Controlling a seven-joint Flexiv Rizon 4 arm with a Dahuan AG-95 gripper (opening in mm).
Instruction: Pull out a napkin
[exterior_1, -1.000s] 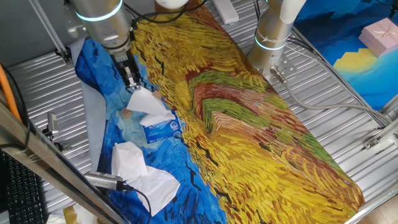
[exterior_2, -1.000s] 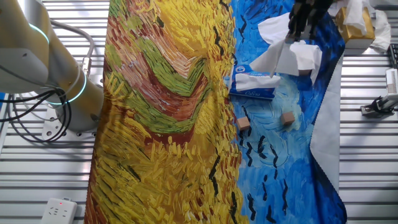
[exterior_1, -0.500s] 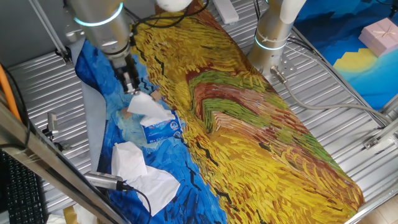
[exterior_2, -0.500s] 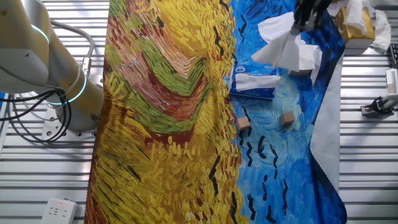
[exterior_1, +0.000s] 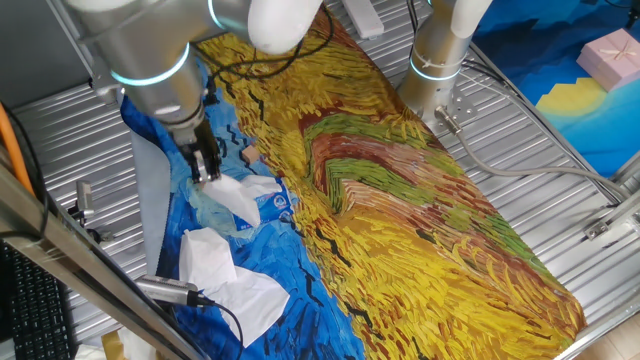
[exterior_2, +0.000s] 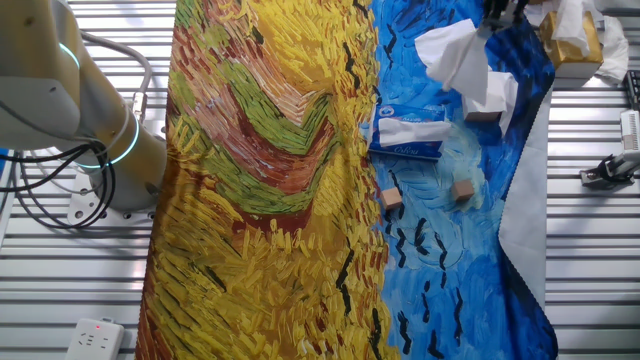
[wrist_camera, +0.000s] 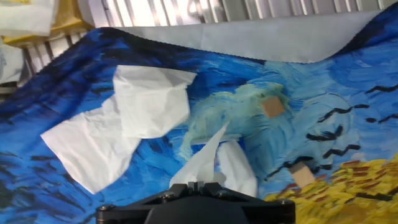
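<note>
Currently my gripper (exterior_1: 207, 170) is clamped on the napkin (exterior_1: 238, 196), a creased white sheet hanging from my fingertips above the tissue pack (exterior_2: 409, 131) on the blue cloth (wrist_camera: 348, 93).

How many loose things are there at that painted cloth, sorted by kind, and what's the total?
Napkin: 1
Tissue wad: 1
Tissue pack: 1
Wooden blocks: 3
Total: 6
</note>
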